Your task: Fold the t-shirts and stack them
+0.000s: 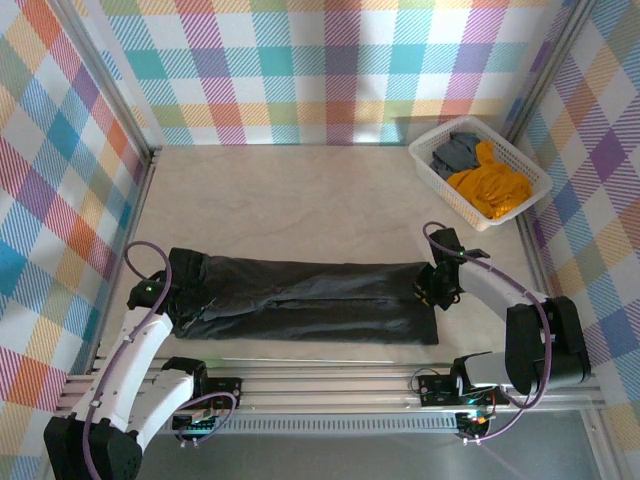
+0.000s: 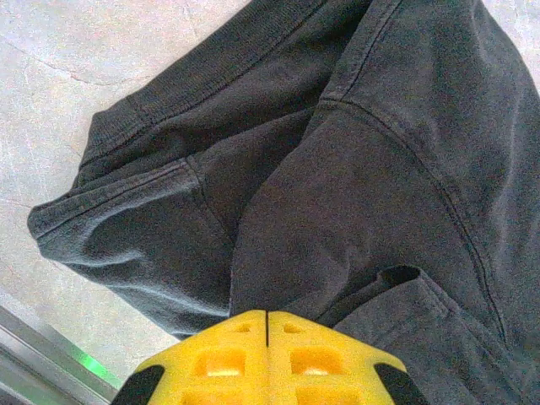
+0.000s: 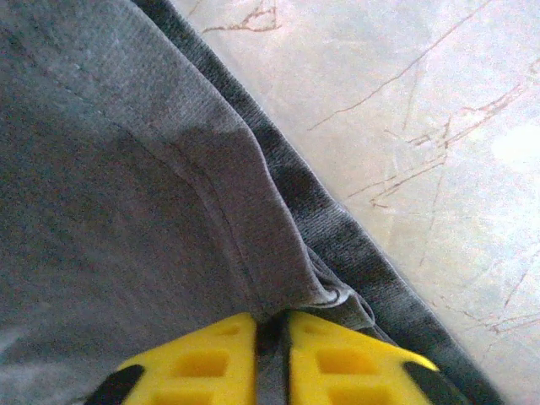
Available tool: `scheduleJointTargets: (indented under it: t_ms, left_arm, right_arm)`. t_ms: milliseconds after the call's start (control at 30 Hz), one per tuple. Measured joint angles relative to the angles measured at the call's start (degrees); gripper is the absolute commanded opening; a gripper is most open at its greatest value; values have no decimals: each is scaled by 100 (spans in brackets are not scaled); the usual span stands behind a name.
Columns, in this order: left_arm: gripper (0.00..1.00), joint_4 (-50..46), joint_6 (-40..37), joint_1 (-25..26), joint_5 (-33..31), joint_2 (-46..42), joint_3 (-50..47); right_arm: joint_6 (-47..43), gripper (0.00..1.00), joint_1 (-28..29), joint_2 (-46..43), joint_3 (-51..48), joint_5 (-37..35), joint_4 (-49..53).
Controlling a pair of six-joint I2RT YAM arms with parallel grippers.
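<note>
Charcoal t-shirt (image 1: 300, 305) lies as a long folded band along the near edge of the table (image 1: 300, 205); collar hard to make out. Left claw (image 2: 267, 315) sits at its left end. The yellow fingers are pressed flush together, tips above the cloth; cannot tell whether any fabric is caught. Right claw (image 3: 270, 321) at the right end is narrowed onto a raised hem fold, dark cloth in the slit between the fingers. White lattice basket (image 1: 528, 160) in the far right corner holds an orange t-shirt (image 1: 492, 188) and a grey t-shirt (image 1: 455, 152), both crumpled and overlapping.
</note>
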State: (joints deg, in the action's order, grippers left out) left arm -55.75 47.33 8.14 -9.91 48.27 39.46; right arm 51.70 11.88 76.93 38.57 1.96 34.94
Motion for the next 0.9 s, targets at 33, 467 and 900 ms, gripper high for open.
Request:
scheduleJointTargets:
  t_ms: [33,467,900]
  left_arm:
    - [0,20,0,0,0,0,0]
    - [0,42,0,0,-2,0,0]
    - [0,42,0,0,85,0,0]
  right_arm:
    - [4,0,0,0,0,-2,7]
    - [-24,0,2,-994,26,-22,551]
    - [-13,9,22,-811,-511,37,549]
